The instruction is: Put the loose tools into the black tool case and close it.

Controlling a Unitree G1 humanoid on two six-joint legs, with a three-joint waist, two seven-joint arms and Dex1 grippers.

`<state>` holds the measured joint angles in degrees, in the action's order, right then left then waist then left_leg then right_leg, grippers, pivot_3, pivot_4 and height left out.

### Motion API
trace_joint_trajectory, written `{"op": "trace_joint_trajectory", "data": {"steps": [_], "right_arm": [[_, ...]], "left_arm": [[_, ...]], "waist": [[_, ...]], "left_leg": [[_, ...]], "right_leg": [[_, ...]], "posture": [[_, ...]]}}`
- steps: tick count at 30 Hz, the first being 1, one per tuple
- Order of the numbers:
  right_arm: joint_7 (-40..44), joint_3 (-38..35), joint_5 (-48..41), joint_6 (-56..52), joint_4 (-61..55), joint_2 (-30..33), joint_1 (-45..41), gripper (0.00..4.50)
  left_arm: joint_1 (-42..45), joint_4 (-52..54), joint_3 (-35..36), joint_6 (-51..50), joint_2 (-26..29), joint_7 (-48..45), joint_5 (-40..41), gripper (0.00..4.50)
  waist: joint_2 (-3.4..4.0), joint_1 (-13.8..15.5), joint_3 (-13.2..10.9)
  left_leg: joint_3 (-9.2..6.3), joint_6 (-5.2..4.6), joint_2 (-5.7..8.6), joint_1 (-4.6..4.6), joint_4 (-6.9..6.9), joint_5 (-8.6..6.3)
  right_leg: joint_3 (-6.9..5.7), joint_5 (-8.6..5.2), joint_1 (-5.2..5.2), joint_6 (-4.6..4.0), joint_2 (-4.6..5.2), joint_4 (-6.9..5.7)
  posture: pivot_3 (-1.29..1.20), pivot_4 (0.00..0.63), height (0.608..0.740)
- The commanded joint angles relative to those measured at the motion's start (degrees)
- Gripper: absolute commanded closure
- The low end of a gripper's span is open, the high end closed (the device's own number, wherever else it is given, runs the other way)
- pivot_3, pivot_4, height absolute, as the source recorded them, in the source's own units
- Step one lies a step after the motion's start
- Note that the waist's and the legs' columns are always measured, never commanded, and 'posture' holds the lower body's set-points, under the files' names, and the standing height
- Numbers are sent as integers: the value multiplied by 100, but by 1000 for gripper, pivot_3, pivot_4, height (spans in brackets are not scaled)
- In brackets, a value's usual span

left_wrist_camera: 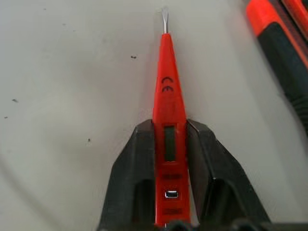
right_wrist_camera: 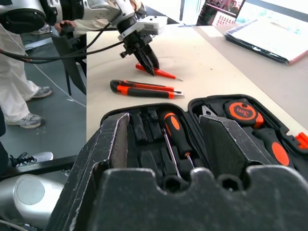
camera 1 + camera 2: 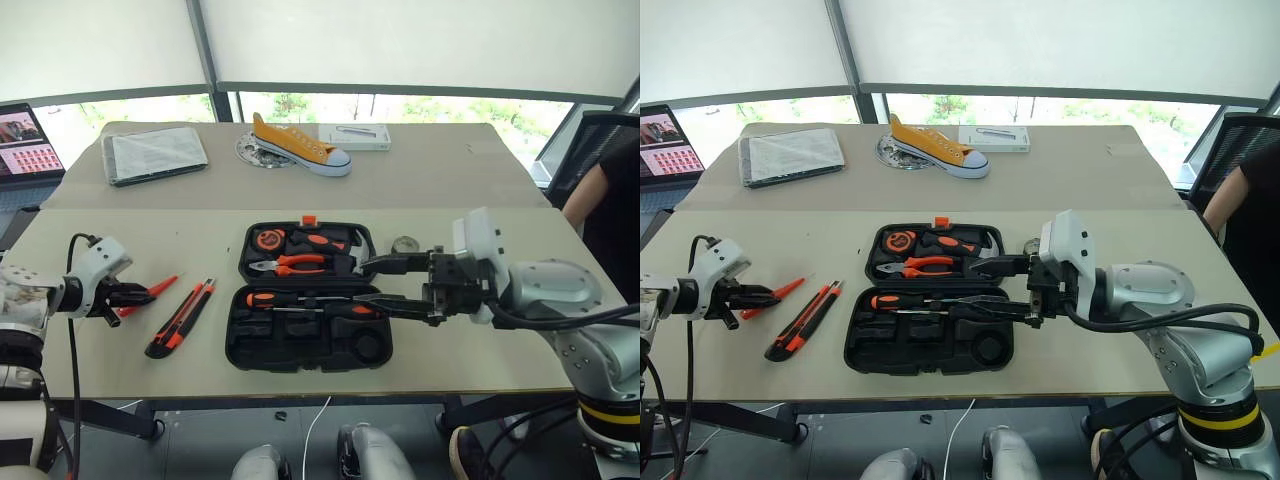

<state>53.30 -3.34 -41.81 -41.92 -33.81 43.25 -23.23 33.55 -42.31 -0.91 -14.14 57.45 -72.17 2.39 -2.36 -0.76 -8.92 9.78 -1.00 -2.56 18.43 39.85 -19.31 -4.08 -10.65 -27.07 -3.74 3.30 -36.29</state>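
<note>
Left tool sat low at the left of the surface, its two black fingers pinched on the flat sides of the tester screwdriver. The tester was slim, smooth orange plastic tapering to a small metal blade, with a little window in its body. It lay flat on the surface, not yet lifted.

Just to its right lay the utility knife, long and flat, black with orange strips, apart from the tester and untouched.

Centre: the tool case lay open, both moulded black halves flat, with an orange latch at the far edge. The far half held a tape measure, pliers and a hammer; the near half held two screwdrivers with rubbery black-and-orange handles and thin steel shafts, and a small dark tape roll lay on the table just beyond the case's right edge.

Right tool hovered over the case with its fingers spread wide, holding nothing.

Risks, as judged: the hold was on narrow, slick plastic near the butt end, so the tester could pivot or slip out on lifting. The long blade end might catch on the case rim when carried across. The knife lay close enough to be nudged. The right tool above the recesses could block the drop.
</note>
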Motion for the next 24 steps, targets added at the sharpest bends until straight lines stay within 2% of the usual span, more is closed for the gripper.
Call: {"op": "trace_joint_trajectory", "data": {"steps": [1, 3, 5, 10, 16, 24], "right_arm": [[70, -333, -205, -114, -139, 316, 223, 1206], [232, -404, -315, -203, -191, 544, 492, 1206], [340, -425, -383, -173, -254, 689, 652, 1206], [251, -261, -33, 132, -372, 763, 842, 1206], [90, -224, -94, 111, -442, 682, 814, 1206], [-222, -260, -95, 116, -591, 558, 938, 1206]], "left_arm": [[-77, 1331, 365, -469, 269, -464, 582, 4051], [-221, 2548, 444, -852, 292, -729, 1013, 4051], [-355, 3238, 447, -1116, 294, -755, 1201, 4051], [-360, 4911, -397, -1610, -86, -755, 1301, 4051], [34, 5241, -1236, -2013, -704, -599, 1199, 4051], [281, 4990, -2068, -1827, -943, -538, 621, 4051]], "waist": [[-5, 8, -1], [-22, 49, -2], [-24, 96, 0], [-23, 105, 0], [-27, 112, -2], [-27, 128, -2]], "left_leg": [[-2, 0, -1, 3, 0, 0], [-4, -1, -3, 10, 4, 1], [-9, -7, -1, 18, 8, -3], [-5, -23, 16, 12, 6, -13], [-14, -21, 28, 11, 18, -10], [-33, -32, 24, -5, 10, -11]], "right_leg": [[0, 1, 0, -2, -2, 2], [-4, 16, -2, -31, -13, 4], [-13, 19, -2, -37, -12, 8], [4, 8, 0, -15, -14, 9], [25, -8, 6, 20, -15, 5], [18, -15, 66, 37, -12, 15]], "posture": [[0, 150, 733], [0, 150, 733], [0, 150, 733], [0, 150, 733], [0, 150, 733], [0, 150, 733]]}}
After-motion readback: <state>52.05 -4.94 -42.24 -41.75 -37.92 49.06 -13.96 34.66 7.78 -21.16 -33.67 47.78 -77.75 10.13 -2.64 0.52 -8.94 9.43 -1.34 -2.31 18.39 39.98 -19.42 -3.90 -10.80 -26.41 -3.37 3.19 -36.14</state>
